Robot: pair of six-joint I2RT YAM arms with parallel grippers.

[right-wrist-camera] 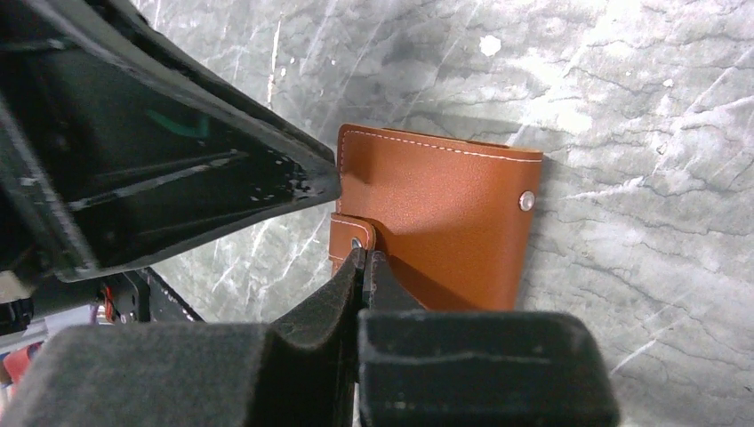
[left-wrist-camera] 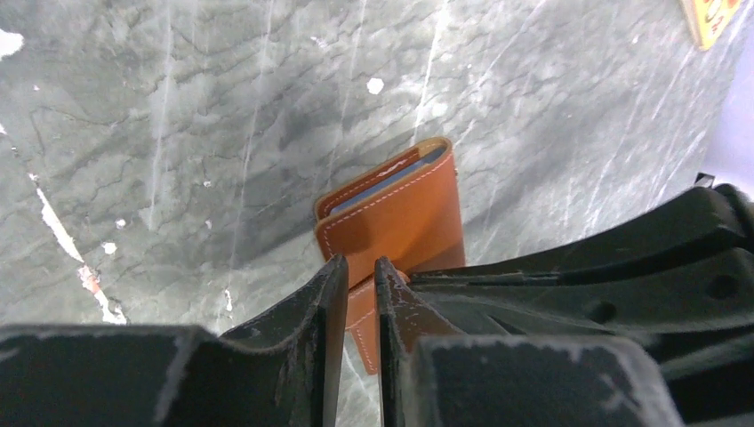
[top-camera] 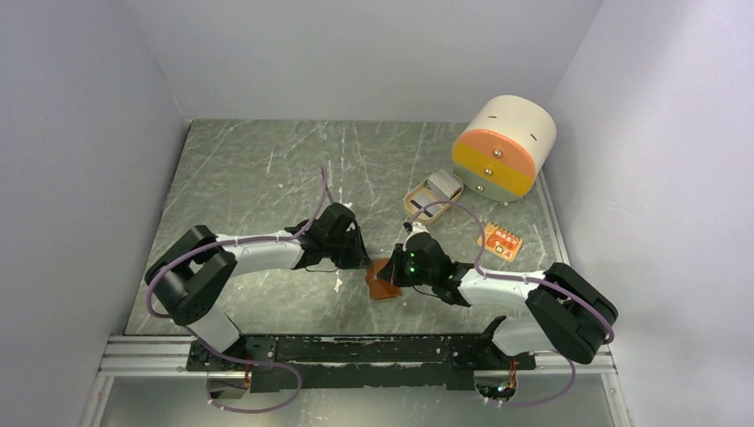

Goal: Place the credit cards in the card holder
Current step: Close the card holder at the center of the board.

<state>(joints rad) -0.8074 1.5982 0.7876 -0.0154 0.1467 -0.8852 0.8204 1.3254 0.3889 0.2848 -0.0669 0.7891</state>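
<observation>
Card holder [right-wrist-camera: 445,231] stud [right-wrist-camera: 527,201] visible from right wrist only.

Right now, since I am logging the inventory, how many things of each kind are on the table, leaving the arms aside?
card holder: 1
stack of credit cards: 1 (single cards too small to count)
tan dish: 1
drum-shaped drawer box: 1
orange flat piece: 1
Total: 5
</observation>
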